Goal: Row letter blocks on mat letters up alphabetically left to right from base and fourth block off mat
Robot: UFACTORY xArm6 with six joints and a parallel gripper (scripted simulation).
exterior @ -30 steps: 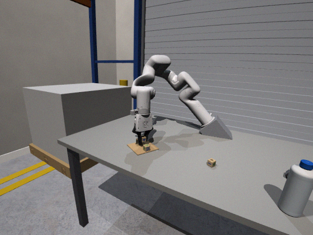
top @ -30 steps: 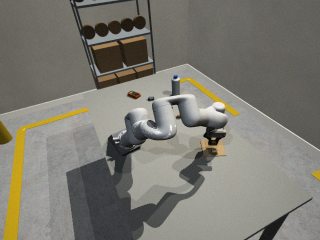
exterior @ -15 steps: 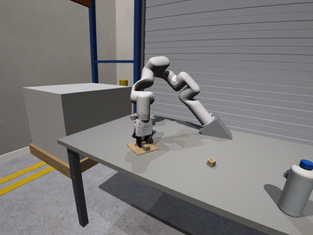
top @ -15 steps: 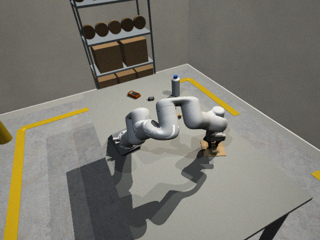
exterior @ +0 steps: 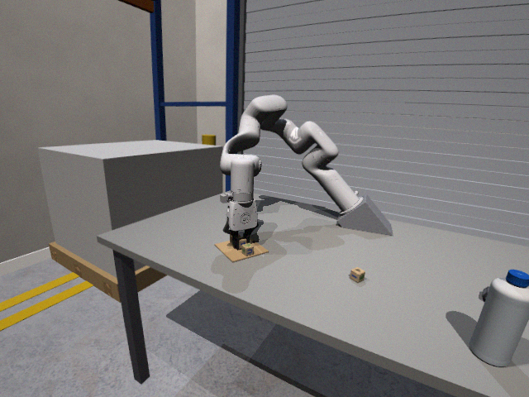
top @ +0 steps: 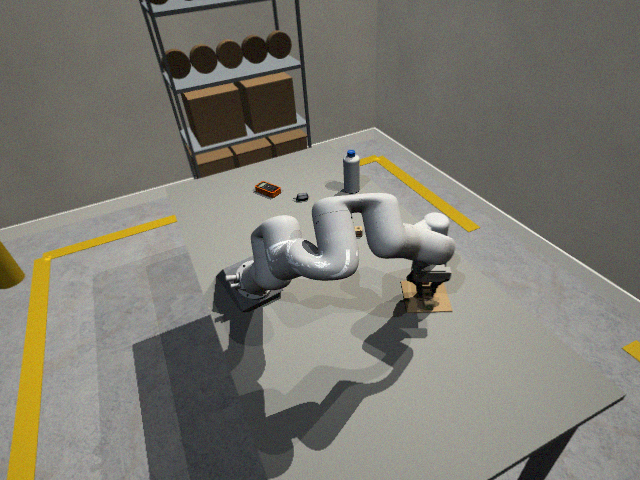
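Observation:
A tan mat lies on the grey table. My gripper stands upright, low over the mat, and is shut on a small wooden block that sits at or just above the mat surface. Another small block rests on the mat right beside the fingers, on the near side in the exterior view. The letters are too small to read, and the gripper hides whatever lies behind it. One more block lies off the mat, alone on the table.
A white bottle with a blue cap stands near the table's far corner. An orange meter and a small dark object lie beside it. The arm's base is mounted on the table.

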